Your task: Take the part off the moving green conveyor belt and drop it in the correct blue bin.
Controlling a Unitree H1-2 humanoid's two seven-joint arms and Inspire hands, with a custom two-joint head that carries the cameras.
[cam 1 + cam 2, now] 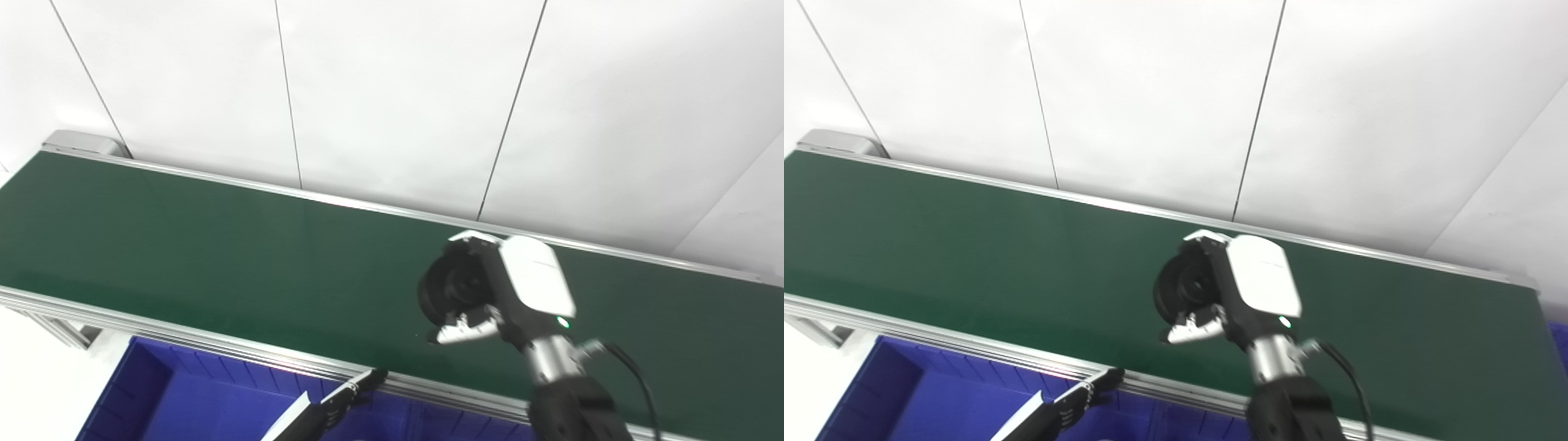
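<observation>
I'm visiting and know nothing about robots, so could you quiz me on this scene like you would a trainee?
1. True or false: the right hand holds a black round part.
2. Which is under the part: A) the green belt, B) the blue bin?
3. Fill in: the left hand reaches over the ____ bin.

Key: 1 true; 2 A; 3 blue.
</observation>
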